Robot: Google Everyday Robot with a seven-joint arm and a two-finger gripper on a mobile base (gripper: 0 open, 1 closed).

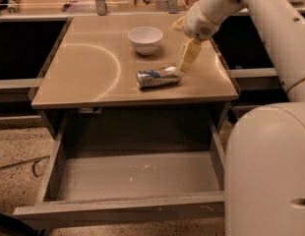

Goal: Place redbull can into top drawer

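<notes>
The redbull can (159,77) lies on its side on the tan tabletop (93,68), near the front edge, right of centre. My gripper (186,59) hangs from the white arm that comes in from the upper right; its pale fingers point down at the can's right end, touching or nearly touching it. The top drawer (128,178) is pulled fully open below the tabletop, with nothing in it but a few pale scuffs on its bottom.
A white bowl (145,39) stands upright on the table behind the can. My white arm and base (268,171) fill the right side of the view. Dark shelves flank the table. Speckled floor lies at lower left.
</notes>
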